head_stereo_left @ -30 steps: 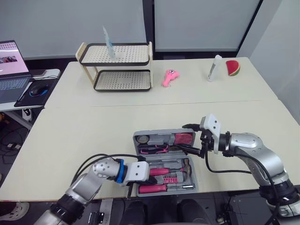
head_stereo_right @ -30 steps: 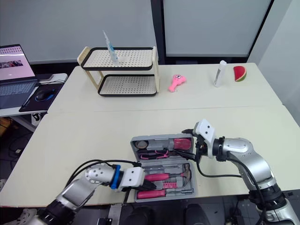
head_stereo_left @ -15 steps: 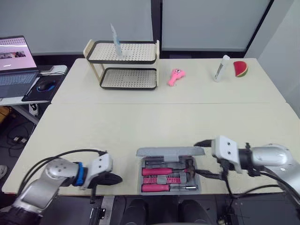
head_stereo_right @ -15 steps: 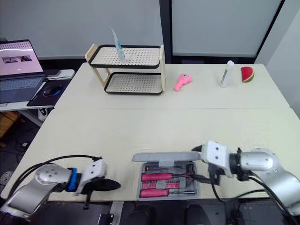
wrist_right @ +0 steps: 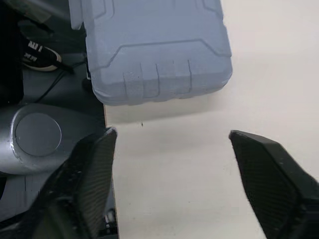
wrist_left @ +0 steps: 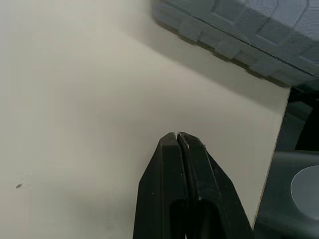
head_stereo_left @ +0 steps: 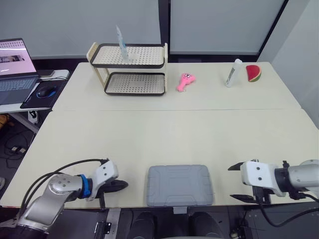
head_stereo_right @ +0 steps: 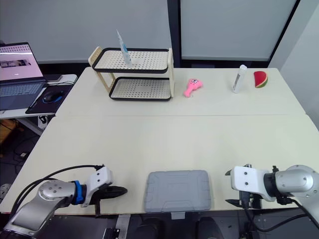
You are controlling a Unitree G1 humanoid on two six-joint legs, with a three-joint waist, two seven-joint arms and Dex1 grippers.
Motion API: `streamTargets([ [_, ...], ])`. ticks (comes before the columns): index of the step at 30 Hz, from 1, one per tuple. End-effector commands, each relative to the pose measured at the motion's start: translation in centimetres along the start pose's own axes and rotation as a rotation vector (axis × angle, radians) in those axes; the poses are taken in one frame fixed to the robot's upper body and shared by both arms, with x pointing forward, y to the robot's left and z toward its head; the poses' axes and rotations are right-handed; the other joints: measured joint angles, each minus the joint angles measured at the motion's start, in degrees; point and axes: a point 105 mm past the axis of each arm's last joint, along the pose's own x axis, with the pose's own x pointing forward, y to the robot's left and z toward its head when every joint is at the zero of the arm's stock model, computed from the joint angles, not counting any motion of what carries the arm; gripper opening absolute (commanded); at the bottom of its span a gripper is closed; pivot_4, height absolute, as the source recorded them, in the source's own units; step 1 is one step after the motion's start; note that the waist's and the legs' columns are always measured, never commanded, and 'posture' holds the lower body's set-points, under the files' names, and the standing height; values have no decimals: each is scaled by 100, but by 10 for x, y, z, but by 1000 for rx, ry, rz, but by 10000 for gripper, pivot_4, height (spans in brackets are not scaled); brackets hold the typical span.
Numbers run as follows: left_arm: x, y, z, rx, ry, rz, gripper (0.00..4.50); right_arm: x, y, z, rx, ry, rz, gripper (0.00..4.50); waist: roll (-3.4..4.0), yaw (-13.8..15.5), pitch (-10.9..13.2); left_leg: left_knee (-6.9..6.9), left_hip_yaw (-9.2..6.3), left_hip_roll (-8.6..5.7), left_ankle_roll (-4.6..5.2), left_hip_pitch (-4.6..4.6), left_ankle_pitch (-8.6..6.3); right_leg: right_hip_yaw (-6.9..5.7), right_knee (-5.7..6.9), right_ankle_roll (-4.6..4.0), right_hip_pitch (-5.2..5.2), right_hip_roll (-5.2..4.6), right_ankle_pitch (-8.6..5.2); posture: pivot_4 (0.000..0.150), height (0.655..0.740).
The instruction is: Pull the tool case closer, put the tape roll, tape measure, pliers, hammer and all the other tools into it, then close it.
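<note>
Case (head_stereo_left: 180, 184) lies shut at the near table (head_stereo_left: 149, 134) edge between left gripper (head_stereo_left: 119, 186), jaws closed empty, and right gripper (head_stereo_left: 236, 182), jaws open; a nudge nearward could likely tip it off.

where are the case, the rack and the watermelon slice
case (head_stereo_left: 180, 184), left eye view, middle of its shut lid
rack (head_stereo_left: 133, 83), left eye view, bare lower shelf
watermelon slice (head_stereo_left: 253, 72), left eye view, its red face

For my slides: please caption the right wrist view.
Open black two-finger right gripper facing the closed grey plastic tool case on the cream table.
</note>
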Motion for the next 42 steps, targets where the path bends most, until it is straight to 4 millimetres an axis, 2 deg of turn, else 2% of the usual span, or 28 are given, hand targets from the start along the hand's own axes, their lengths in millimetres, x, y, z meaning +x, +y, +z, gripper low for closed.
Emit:
streamTargets([
  [1, 16, -8, 10, 39, -12, -3, 0, 15, -9, -4, -42, 32, -51, 24817, 0, -2, 0, 1, 1, 0, 0, 1, 0, 0, 1, 0, 0, 0, 0, 1500, 7356],
  [9, 35, -20, 27, 60, -26, -26, 0, 50, -10, -8, -87, 56, -48, 10529, 0, 2, 1, 2, 2, -3, -1, 1, 0, -3, 2, 0, -1, 1, 0, 1500, 7356],
  [17, 43, -24, 39, 67, -45, -41, 0, 61, -13, -2, -92, 38, -35, 173, 0, 9, 0, 3, 0, -3, -1, 0, 1, -3, 3, 0, -1, 2, 0, 1500, 7356],
  [29, 44, -19, 40, 73, -48, -27, 0, 63, -14, -2, -85, 32, -39, 173, 0, 19, 0, 5, 0, -5, -1, 1, 1, -5, 3, 0, 0, 0, 0, 1500, 7356],
  [35, 15, -6, 28, 56, -28, 30, 0, 47, -22, -8, -73, 44, -81, 173, 0, 7, 0, 4, -1, -2, -1, 0, 1, -4, 4, 0, -2, 1, 0, 1500, 7356],
  [38, -13, 5, 28, 51, -51, 67, 0, 24, -35, -9, -76, 22, -150, 173, 1, 5, 1, 3, -1, -2, -1, 0, 1, -3, 4, 0, -4, 0, 0, 1500, 7356],
  [42, -53, 27, 37, 137, -63, 209, 0, -24, -41, -11, -42, -51, -161, 173, 2, 36, 3, 4, -3, -3, -1, -1, 1, -4, -1, 0, 1, -13, 0, 1500, 7356],
])
